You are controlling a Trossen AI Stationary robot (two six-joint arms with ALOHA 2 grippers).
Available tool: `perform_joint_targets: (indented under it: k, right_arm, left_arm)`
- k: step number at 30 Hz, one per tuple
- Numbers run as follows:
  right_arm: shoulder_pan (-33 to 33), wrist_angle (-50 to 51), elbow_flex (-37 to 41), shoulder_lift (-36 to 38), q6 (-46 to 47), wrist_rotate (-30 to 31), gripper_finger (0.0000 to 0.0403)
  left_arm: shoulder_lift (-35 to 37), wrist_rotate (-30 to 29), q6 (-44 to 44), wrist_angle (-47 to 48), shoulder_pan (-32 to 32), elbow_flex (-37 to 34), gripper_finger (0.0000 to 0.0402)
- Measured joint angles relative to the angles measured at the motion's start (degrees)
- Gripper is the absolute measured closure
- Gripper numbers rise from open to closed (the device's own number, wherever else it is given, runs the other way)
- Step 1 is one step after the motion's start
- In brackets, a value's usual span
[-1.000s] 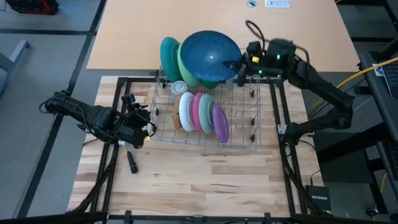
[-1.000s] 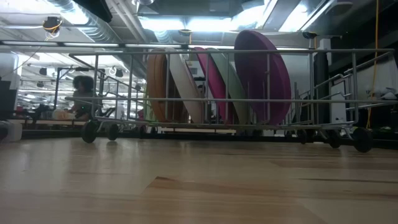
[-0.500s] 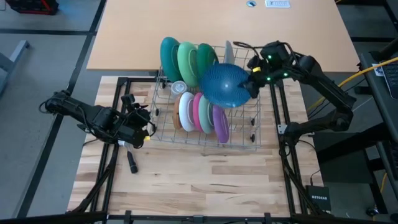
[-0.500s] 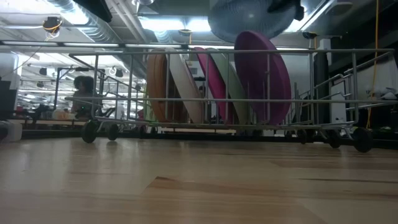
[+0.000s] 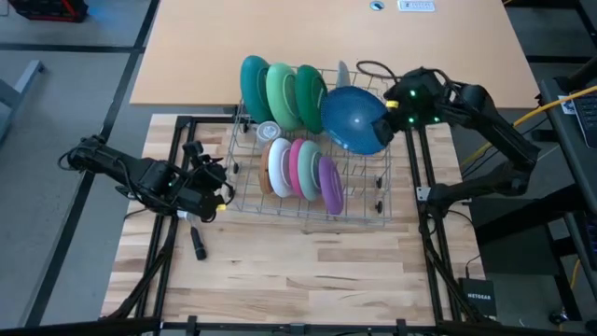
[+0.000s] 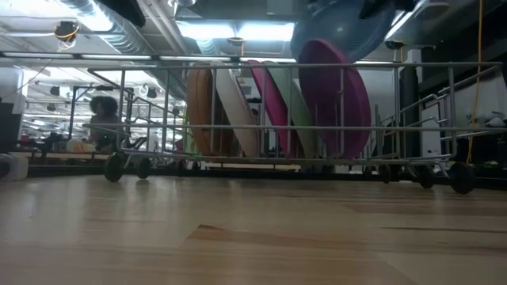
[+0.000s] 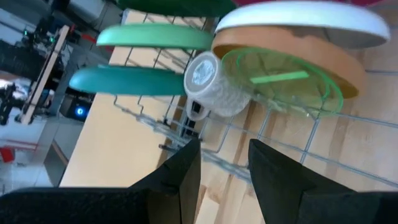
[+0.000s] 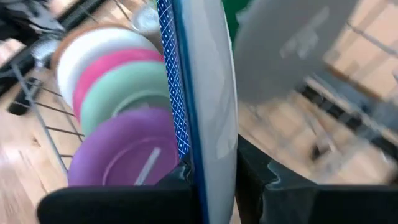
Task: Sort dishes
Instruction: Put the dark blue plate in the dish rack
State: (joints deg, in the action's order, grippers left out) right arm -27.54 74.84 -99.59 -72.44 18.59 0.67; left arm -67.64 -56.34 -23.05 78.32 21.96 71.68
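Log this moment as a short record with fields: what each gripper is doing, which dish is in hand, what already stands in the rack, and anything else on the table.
right gripper: shut on the rim of the blue plate, holding it above the dish rack
left gripper: empty, fingers apart, waiting beside the rack
back row: teal plate, green plate, dark green plate, grey plate
front row: tan, white, pink, pale green, purple plate
also in rack: clear cup

Glossy plastic blue plate (image 5: 354,118), wire rack (image 5: 364,211)
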Motion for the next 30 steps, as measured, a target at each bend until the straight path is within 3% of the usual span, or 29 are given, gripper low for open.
perform_joint_targets:
  k: [9,15,21,30]
  right_arm:
    - [17.4,15.4,-2.9,0.0,27.9,11.4,0.0361]
    - [26.7,14.8,-2.8,-0.8,44.7,14.3,0.0361]
    - [29.8,15.0,-2.7,-2.9,50.2,13.6,0.0361]
    - [28.9,15.1,-2.7,-5.1,50.6,12.9,0.0361]
  left_arm:
    - [0.0,-0.1,7.1,-6.0,0.0,0.0,0.0277]
    - [0.0,-0.1,7.4,-6.0,0.0,0.0,0.0277]
    - [0.0,0.0,7.4,-6.0,0.0,0.0,0.0277]
    - [0.0,-0.1,7.4,-5.8,0.0,0.0,0.0277]
